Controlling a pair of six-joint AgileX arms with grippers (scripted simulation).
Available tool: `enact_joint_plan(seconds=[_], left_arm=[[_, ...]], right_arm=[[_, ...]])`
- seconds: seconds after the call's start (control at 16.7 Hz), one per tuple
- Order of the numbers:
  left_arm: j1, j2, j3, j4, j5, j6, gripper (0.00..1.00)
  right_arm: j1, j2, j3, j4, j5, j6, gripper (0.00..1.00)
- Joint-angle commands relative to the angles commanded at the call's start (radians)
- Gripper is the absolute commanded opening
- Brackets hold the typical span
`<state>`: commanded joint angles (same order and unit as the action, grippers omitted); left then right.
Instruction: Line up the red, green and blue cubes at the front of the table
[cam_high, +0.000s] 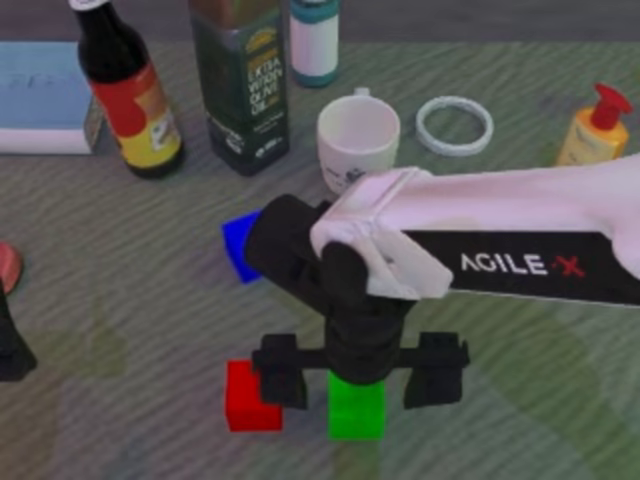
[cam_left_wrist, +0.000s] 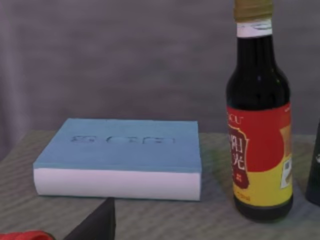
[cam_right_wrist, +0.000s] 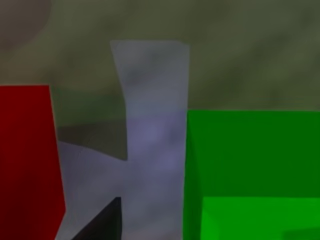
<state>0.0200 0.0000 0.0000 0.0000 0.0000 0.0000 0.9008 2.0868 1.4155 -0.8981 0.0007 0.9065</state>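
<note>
Two cubes, red cube (cam_high: 252, 396) and green cube (cam_high: 356, 405), sit along the bench (cam_high: 520, 400) front edge, right hand (cam_high: 358, 372) spread over green, seemingly placing it.

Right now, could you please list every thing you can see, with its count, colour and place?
red cube: 1, red, front, left of green.
green cube: 1, green, front, under the right gripper.
blue cube: 1, blue, mid-table, partly hidden by the arm.
mug: 1, white, back centre.
ring: 1, white, right of mug.
sauce bottle: 1, dark, red label, back left.
oil bottle: 1, dark green, back.
book: 1, blue, back left.
pump bottle: 1, yellow, back right.
right gripper: 1, black, fingers open astride green cube.
left gripper: 1, black, parked at left edge.
</note>
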Motion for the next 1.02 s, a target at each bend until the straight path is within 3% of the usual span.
enact_joint_plan(seconds=[0.18, 0.6, 1.02], left_arm=[[0.000, 0.000, 0.000, 0.000, 0.000, 0.000, 1.00], [0.000, 0.000, 0.000, 0.000, 0.000, 0.000, 1.00], [-0.012, 0.027, 0.028, -0.020, 0.005, 0.009, 1.00]], right_arm=[[0.000, -0.005, 0.015, -0.018, 0.000, 0.000, 1.00], [0.006, -0.076, 0.160, -0.239, -0.001, -0.002, 1.00], [-0.009, -0.103, 0.147, -0.233, 0.005, -0.017, 1.00]])
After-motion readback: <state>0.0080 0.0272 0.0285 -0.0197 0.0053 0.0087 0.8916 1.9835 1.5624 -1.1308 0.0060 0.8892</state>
